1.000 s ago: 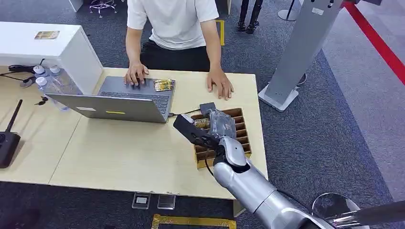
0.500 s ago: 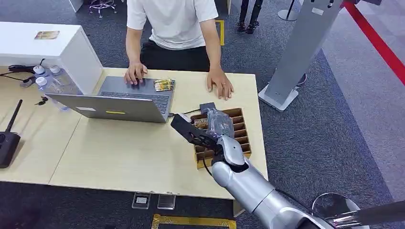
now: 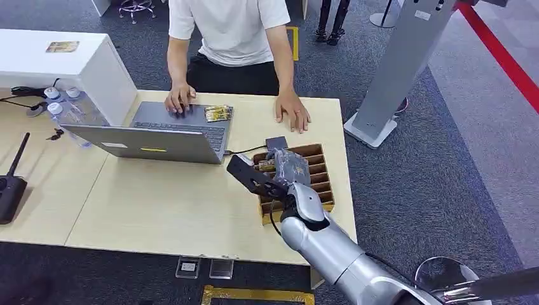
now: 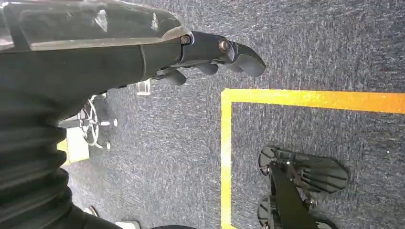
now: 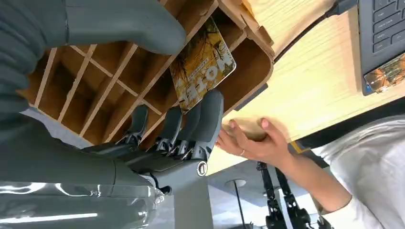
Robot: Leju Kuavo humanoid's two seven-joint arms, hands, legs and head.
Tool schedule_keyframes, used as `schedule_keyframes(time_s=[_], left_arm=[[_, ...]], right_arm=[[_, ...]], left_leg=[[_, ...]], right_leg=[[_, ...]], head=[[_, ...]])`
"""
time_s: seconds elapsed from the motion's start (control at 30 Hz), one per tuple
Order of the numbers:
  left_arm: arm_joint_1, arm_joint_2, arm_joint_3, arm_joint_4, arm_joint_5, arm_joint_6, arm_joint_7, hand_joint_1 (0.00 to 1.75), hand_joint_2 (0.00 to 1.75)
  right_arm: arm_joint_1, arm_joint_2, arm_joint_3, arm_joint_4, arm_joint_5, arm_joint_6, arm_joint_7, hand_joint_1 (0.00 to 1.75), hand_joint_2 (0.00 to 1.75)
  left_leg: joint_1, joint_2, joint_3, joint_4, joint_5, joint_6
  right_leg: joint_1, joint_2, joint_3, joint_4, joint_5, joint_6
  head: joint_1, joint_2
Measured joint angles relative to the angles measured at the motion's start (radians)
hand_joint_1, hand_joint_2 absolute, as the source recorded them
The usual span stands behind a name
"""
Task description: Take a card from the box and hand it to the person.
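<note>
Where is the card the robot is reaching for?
The card stands in the wooden box at the table's right end, between the robot hand's thumb and fingers, near the person's hand.

You've got light wood table (image 3: 171, 203) | on it: slotted wooden box (image 3: 321, 181) at right edge nr you | open grey laptop (image 3: 168, 130) far-centre, cable to small dark adapter (image 3: 276, 143) just beyond box | person's hands (image 3: 292, 113) flat on far edge | water bottles (image 3: 63, 105) far-left | black device w/ antenna (image 3: 9, 190) at left edge.

Wooden slotted box (image 5: 119, 86), glossy printed card (image 5: 203, 71), matt pale wood-grain table (image 3: 171, 203), rough carpet (image 4: 310, 57)
</note>
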State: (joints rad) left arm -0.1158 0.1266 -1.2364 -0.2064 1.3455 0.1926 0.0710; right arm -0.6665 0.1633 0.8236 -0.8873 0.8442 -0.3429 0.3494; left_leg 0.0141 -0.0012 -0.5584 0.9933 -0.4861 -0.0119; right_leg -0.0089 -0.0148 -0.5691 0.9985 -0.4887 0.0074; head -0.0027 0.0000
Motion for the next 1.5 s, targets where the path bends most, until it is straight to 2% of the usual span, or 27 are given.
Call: schedule_keyframes(time_s=[0.3, 0.4, 0.5, 0.6, 0.7, 0.93, 1.03, 1.1, 1.2, 1.27, 1.33, 1.5], left_arm=[[0.0, 0.0, 0.0, 0.0, -0.006, -0.001, 0.0, 0.0, 1.75], [0.0, 0.0, 0.0, 0.0, -0.008, -0.002, 0.0, 0.0, 1.75], [0.0, 0.0, 0.0, 0.0, -0.008, -0.002, 0.0, 0.0, 1.75], [0.0, 0.0, 0.0, 0.0, -0.008, -0.002, 0.0, 0.0, 1.75], [0.0, 0.0, 0.0, 0.0, -0.008, -0.002, 0.0, 0.0, 1.75], [0.0, 0.0, 0.0, 0.0, -0.008, -0.002, 0.0, 0.0, 1.75], [0.0, -0.001, 0.0, 0.0, -0.008, -0.002, 0.0, 0.0, 1.75], [0.0, -0.001, 0.0, 0.0, -0.008, -0.002, 0.0, 0.0, 1.75], [0.0, -0.001, -0.001, 0.0, -0.008, -0.002, 0.0, 0.0, 1.75], [0.0, -0.001, 0.0, 0.0, -0.008, -0.002, 0.0, 0.0, 1.75], [0.0, -0.001, 0.0, 0.0, -0.008, -0.002, 0.0, 0.0, 1.75], [0.0, -0.001, 0.0, 0.0, -0.008, -0.001, 0.0, 0.0, 1.75]], right_arm=[[0.0, 0.001, 0.0, 0.008, -0.007, -0.004, 0.003, 0.87, 1.75], [0.0, 0.001, 0.0, 0.009, -0.007, -0.006, 0.004, 1.03, 1.75], [0.0, 0.001, 0.0, 0.009, -0.007, -0.007, 0.006, 1.34, 1.75], [0.001, 0.001, 0.0, 0.009, -0.008, -0.004, 0.008, 1.41, 1.75], [0.004, 0.001, 0.0, 0.01, -0.007, -0.004, 0.007, 1.43, 1.75], [0.004, 0.001, 0.0, 0.01, -0.01, -0.003, 0.006, 1.33, 1.75], [0.004, 0.0, 0.0, 0.01, -0.01, -0.003, 0.006, 1.38, 1.75], [0.004, 0.0, 0.0, 0.011, -0.01, -0.003, 0.006, 1.34, 1.75], [0.004, 0.0, 0.0, 0.012, -0.008, -0.003, 0.005, 1.4, 1.75], [0.004, 0.0, 0.0, 0.012, -0.008, -0.003, 0.005, 1.57, 1.75], [0.004, 0.0, 0.0, 0.012, -0.008, -0.003, 0.005, 1.68, 1.75], [0.004, -0.001, 0.0, 0.012, -0.008, -0.003, 0.003, 1.68, 1.75]], left_leg=[[0.0, 0.0, 0.0, 0.0, 0.0, 0.0], [0.0, 0.0, 0.001, 0.0, 0.0, 0.0], [0.0, 0.0, 0.001, 0.0, 0.0, 0.0], [0.0, 0.0, 0.001, 0.0, 0.0, 0.0], [0.0, 0.0, 0.001, 0.0, 0.0, 0.0], [0.0, 0.0, 0.001, 0.0, 0.0, 0.0], [0.0, 0.0, 0.001, 0.0, 0.0, 0.0], [0.0, 0.0, 0.001, 0.0, 0.0, 0.0], [0.0, 0.0, 0.001, 0.0, 0.0, 0.0], [0.0, 0.0, 0.001, 0.0, 0.0, 0.0], [0.0, 0.0, 0.001, 0.0, 0.0, 0.0], [0.0, 0.0, 0.001, 0.0, 0.0, 0.0]], right_leg=[[0.0, 0.0, 0.0, 0.0, 0.0, 0.0], [0.0, 0.0, 0.0, 0.0, 0.0, 0.0], [0.0, 0.0, 0.0, 0.0, 0.0, 0.0], [0.0, 0.0, 0.0, 0.0, 0.0, 0.0], [0.0, 0.0, 0.0, 0.0, 0.0, 0.0], [0.0, 0.0, 0.0, 0.0, 0.0, 0.0], [0.0, 0.0, 0.0, 0.0, 0.0, 0.0], [0.0, 0.0, 0.0, 0.0, 0.0, 0.0], [0.0, 0.0, 0.0, 0.0, 0.0, 0.0], [0.0, 0.0, 0.0, 0.0, 0.0, 0.0], [0.0, 0.0, 0.0, 0.0, 0.0, 0.0], [0.0, 0.0, 0.0, 0.0, 0.0, 0.0]], head=[[0.0, 0.0], [0.0, 0.0], [0.0, 0.0], [0.0, 0.0], [0.0, 0.0], [0.0, 0.0], [0.0, 0.0], [0.0, 0.0], [0.0, 0.0], [0.0, 0.0], [0.0, 0.0], [0.0, 0.0]])
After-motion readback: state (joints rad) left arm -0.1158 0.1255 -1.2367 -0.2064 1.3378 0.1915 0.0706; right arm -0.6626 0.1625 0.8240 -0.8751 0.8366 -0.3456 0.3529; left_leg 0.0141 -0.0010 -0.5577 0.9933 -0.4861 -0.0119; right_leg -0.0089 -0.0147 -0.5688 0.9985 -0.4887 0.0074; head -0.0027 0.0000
